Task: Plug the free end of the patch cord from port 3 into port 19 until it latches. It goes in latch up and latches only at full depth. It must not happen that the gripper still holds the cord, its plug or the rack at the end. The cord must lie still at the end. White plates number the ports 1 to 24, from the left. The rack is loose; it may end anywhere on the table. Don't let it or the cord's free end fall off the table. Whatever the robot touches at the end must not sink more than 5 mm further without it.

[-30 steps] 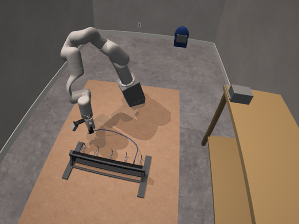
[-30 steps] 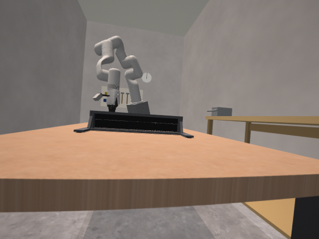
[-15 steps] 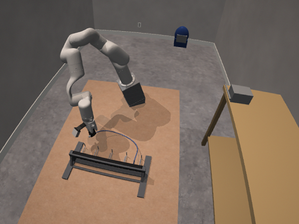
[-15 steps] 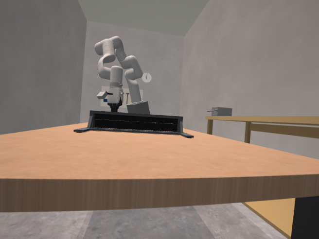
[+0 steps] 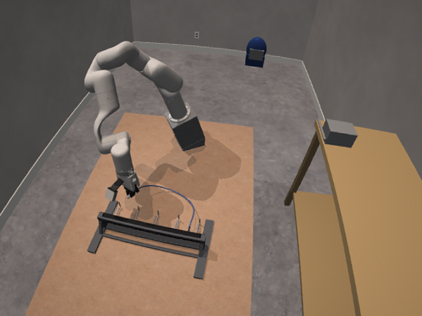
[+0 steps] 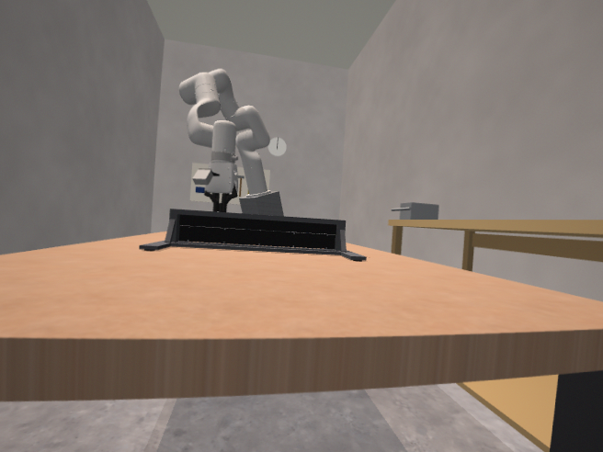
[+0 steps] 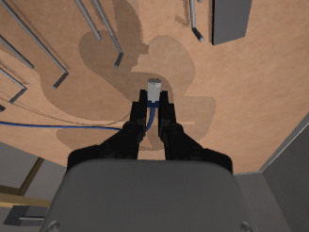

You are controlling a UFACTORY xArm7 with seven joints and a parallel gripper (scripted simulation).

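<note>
My gripper (image 7: 153, 100) is shut on the free end of the blue patch cord; its pale plug (image 7: 154, 88) sticks out past the fingertips, above the table. In the top view the gripper (image 5: 131, 192) hangs behind the left end of the dark rack (image 5: 151, 231). The blue cord (image 5: 179, 194) arcs from the gripper to the right and drops into the rack's back near its right end. In the exterior view the gripper (image 6: 220, 204) shows just above the rack's top edge (image 6: 255, 231), left of middle. The port numbers are too small to read.
Thin metal cable-support bars (image 7: 44, 52) stick out behind the rack, close to the gripper. The robot's dark base block (image 5: 189, 133) stands at the table's back. A wooden bench (image 5: 368, 219) with a grey box (image 5: 339, 132) stands to the right, off the table.
</note>
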